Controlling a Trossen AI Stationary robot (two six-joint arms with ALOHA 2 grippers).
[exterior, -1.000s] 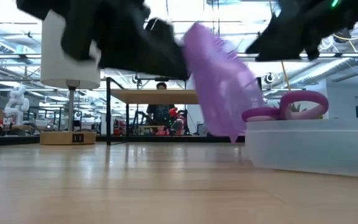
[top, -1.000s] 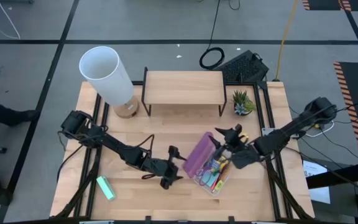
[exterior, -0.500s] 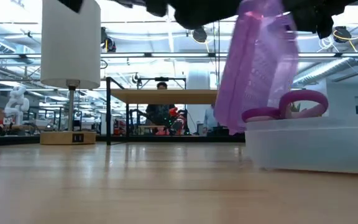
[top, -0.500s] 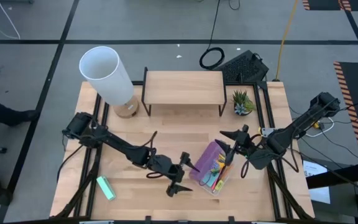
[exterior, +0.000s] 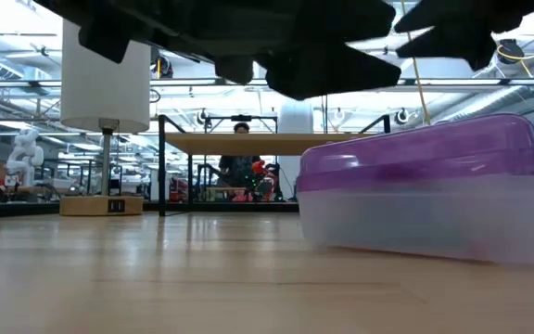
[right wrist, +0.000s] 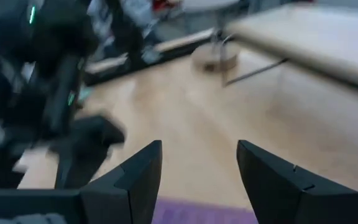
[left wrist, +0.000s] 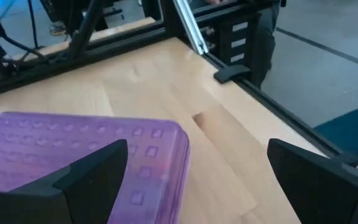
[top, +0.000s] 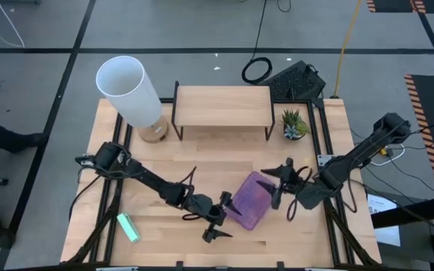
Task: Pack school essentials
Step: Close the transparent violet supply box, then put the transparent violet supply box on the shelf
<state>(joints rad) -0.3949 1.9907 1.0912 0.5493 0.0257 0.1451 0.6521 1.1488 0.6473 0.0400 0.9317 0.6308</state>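
From above, the purple lid [top: 249, 201] lies shut over the box on the bench [top: 164, 162], the essentials hidden inside. The left gripper [top: 218, 218] and right gripper [top: 279, 184] flank it, the left's fingers wide, the right's partly open.

Low down, the lid looks seated; packing seems finished, so next I'd press it or withdraw.

A light wooden table [top: 164, 158] is seen carrying a purple-lidded plastic case [top: 249, 201] between the fingers of both grippers, a white lamp [top: 130, 94], a wooden riser [top: 222, 106], a small potted plant [top: 293, 123] and a green block [top: 129, 227].
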